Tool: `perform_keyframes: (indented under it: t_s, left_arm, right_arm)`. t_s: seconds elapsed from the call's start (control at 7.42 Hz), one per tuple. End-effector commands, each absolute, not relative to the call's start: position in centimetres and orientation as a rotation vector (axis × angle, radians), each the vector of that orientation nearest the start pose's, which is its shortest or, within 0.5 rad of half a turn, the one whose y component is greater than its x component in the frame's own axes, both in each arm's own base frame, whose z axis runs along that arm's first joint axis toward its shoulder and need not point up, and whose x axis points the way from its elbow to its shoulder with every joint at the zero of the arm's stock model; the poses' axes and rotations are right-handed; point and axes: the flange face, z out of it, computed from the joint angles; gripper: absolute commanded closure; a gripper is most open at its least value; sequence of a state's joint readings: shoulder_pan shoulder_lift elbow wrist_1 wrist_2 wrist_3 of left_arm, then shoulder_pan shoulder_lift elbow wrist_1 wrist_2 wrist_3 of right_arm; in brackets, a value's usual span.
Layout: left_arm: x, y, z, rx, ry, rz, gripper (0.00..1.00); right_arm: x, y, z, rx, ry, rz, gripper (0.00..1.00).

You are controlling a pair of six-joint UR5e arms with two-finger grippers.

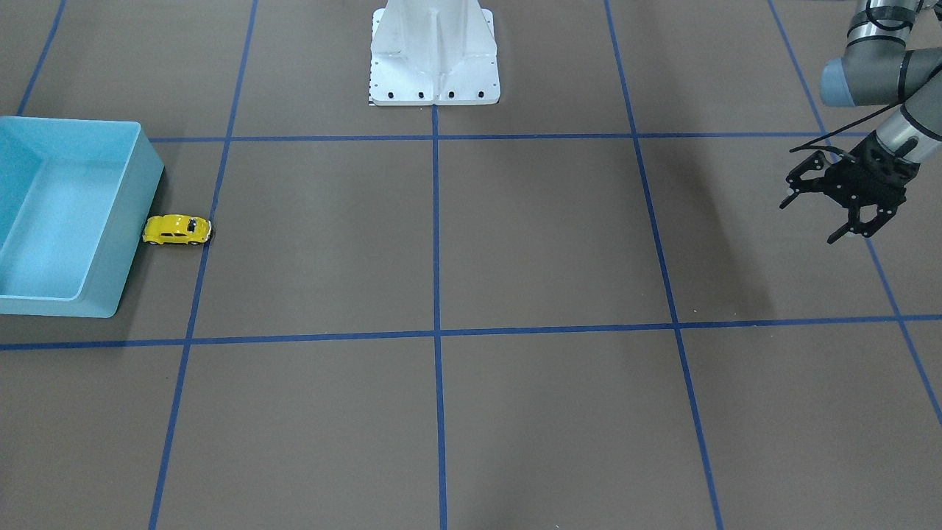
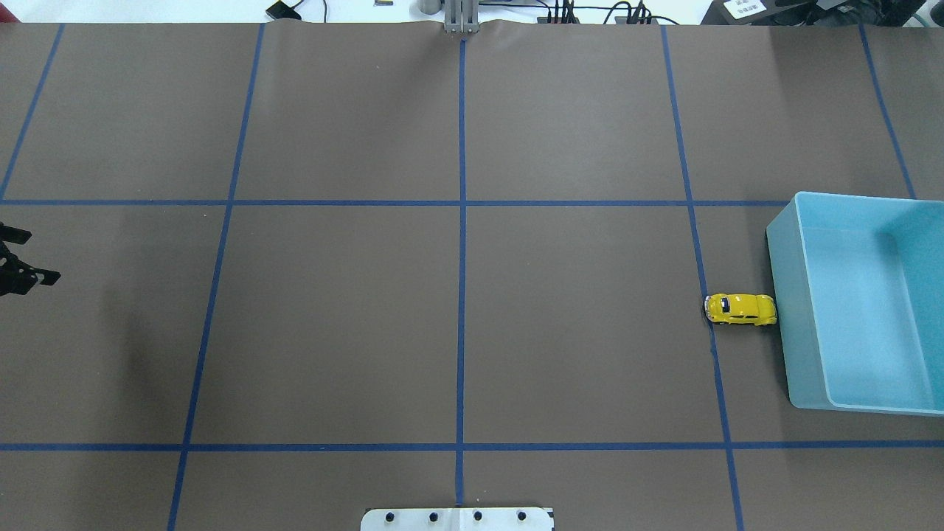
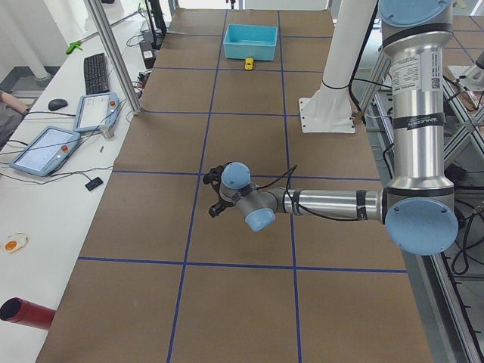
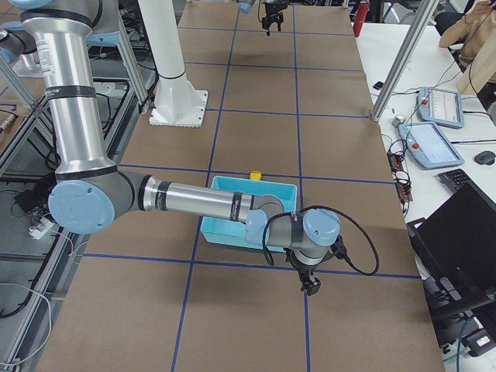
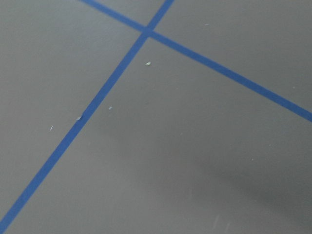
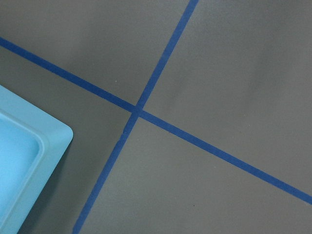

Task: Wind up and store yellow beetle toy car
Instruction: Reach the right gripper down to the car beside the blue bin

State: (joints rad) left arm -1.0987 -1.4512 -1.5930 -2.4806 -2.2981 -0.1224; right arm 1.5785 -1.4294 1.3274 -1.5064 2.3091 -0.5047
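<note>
The yellow beetle toy car (image 1: 176, 230) stands on its wheels on the brown table, one end touching the outer wall of a light blue bin (image 1: 136, 213). The overhead view shows the car (image 2: 740, 310) at the right, against the bin (image 2: 793, 332). My left gripper (image 1: 809, 219) hovers open and empty far across the table from the car, at the overhead view's left edge (image 2: 40, 257). My right gripper (image 4: 310, 285) shows only in the exterior right view, pointing down beyond the bin's far side from the car; it is open and empty.
The robot's white base (image 1: 434, 59) stands at the table's middle back edge. Blue tape lines divide the brown mat into squares. The right wrist view catches one corner of the bin (image 6: 44, 146). Tablets and a keyboard lie on side desks off the mat.
</note>
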Motion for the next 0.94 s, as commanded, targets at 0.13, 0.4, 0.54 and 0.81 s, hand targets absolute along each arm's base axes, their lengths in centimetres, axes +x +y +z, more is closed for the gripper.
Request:
perform_keyframes:
  t_s: [0.13, 0.4, 0.54, 0.81]
  left_arm:
    - [9.0, -44.9, 61.9, 0.366, 0.945, 0.428, 0.0]
    - [5.3, -45.4, 60.9, 0.23, 0.919, 0.276, 0.0]
    - [4.4, -45.5, 61.0, 0.169, 0.905, 0.233, 0.0]
    - [0.9, -45.5, 59.8, 0.116, 0.887, 0.123, 0.0]
  right_arm:
    - [6.6, -55.6, 66.1, 0.228, -0.723, -0.494, 0.0]
    - [3.3, -56.5, 59.9, 0.324, -0.704, -0.598, 0.0]
    - [0.6, -56.9, 56.4, 0.373, -0.697, -0.664, 0.0]
    - [-4.9, -56.6, 50.8, 0.449, -0.691, -0.792, 0.0]
